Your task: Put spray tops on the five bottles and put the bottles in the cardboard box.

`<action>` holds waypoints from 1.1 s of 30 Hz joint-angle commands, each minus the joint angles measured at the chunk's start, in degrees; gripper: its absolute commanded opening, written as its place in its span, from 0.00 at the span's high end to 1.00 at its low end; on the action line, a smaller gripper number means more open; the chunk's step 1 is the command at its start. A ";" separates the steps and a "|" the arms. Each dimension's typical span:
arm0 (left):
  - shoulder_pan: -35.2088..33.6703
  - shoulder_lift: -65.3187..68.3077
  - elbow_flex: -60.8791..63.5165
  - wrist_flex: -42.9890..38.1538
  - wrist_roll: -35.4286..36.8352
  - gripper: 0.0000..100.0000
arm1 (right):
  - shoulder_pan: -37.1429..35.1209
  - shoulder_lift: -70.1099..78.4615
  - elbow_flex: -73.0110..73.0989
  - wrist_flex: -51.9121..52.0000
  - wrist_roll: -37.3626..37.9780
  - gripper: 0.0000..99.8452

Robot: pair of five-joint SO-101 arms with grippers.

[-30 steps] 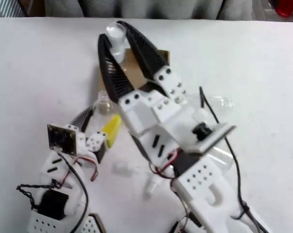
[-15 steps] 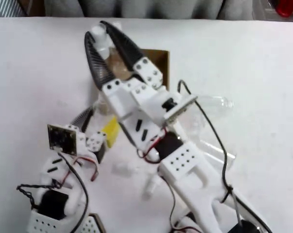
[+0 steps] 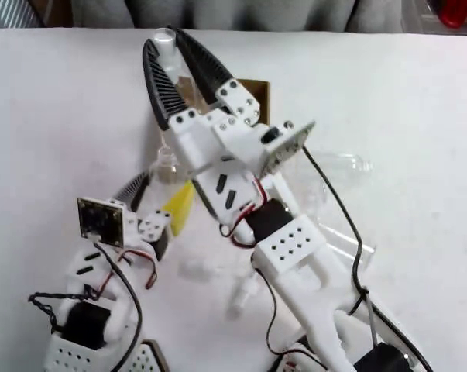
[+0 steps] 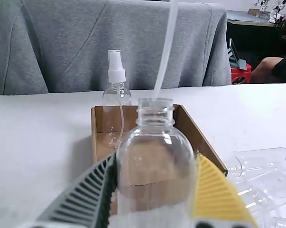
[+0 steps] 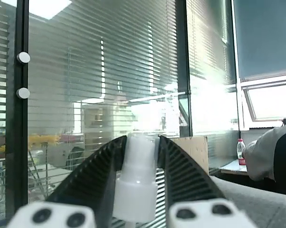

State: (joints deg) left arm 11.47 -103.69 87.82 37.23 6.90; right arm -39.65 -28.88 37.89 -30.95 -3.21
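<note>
Clear plastic round-shouldered bottle (image 4: 154, 142) stands clamped between the grey and yellow jaws of the left gripper (image 4: 155, 171), just in front of the shallow brown cardboard box (image 4: 99, 137) on the white table (image 4: 33, 142). The right gripper (image 5: 141, 145), its black ribbed jaws narrowed onto a white plastic spray top (image 5: 137, 185), hangs above. From that top a thin translucent dip tube (image 4: 165, 47) drops to the bottle's open mouth; whether its tip is inside the neck or just behind the rim I cannot tell. The likely trouble lies in that tube: it looks soft and slants a little, so a lowering that is off-line could catch it on the rim and buckle it, or seat the cap crooked on the thread. Downward pressure might also push the smooth bottle down through the left jaws or tip it. The bottle's long axis is vertical, neck up; the spray top's axis is near vertical too, tube pointing down, nozzle end gripped. One capped clear bottle (image 4: 116, 95) stands upright inside the box, and several bare clear bottles (image 4: 263, 164) lie on their sides beside it.
</note>
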 commanded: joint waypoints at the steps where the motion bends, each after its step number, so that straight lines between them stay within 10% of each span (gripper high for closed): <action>1: 0.22 -1.10 -0.44 -0.35 -0.62 0.98 | 0.48 -0.31 -3.96 5.49 -1.32 0.98; 13: 0.22 -1.10 -0.44 -0.35 -0.62 0.98 | 1.45 0.22 -5.45 9.36 -4.04 0.98; 33: 0.22 -1.10 -0.44 -0.35 -0.62 0.98 | 1.19 0.40 -21.63 52.97 -4.22 0.98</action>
State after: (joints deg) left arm 11.74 -103.69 87.74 37.23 6.90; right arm -38.77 -28.26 21.19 18.37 -7.08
